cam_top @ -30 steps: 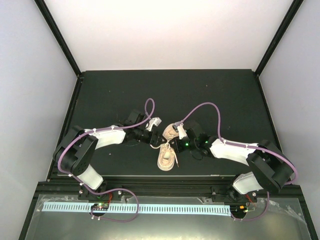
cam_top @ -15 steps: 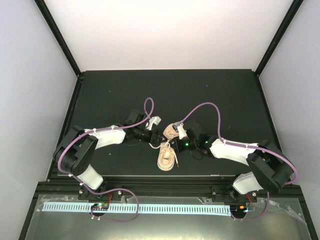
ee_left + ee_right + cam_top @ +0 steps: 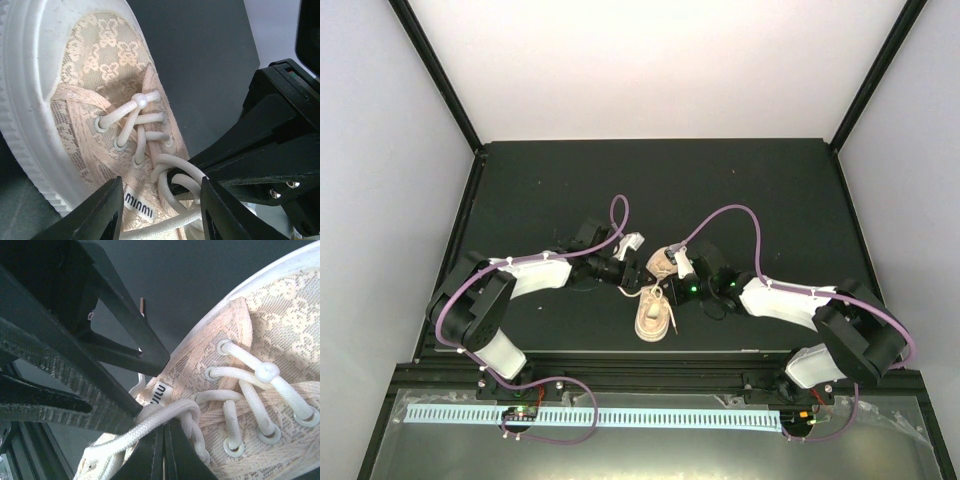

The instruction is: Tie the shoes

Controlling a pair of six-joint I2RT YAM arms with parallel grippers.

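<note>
A small beige low-top sneaker with lace-patterned fabric and a pale rubber sole point(image 3: 653, 318) is lying on the dark matte counter point(image 3: 750, 190). It is sitting toward 6 o'clock from the counter's middle, near the front edge, with its toe pointing to 12 o'clock. The two arms are reaching in over it, the left from 8 o'clock and the right from 4 o'clock, and they are meeting just above the lacing.

In the left wrist view the sneaker is filling the frame with its toe aiming at 11 o'clock. The thin off-white laces point(image 3: 137, 117) are crossing the eyelets, with a small knot point(image 3: 141, 99) sitting at the toe end of the lacing. The left tool point(image 3: 161, 192) is standing with its fingers spread apart, straddling the tongue and its white label with dark letters point(image 3: 137, 202). One loose strand is running between the fingers, and they are gripping nothing.

The right tool point(image 3: 163, 447) is coming in from 3 o'clock in that view, with lace loops curling round its tip. In its own camera its fingers are pressing together, pinching a bundle of lace strands beside the tongue label.
</note>
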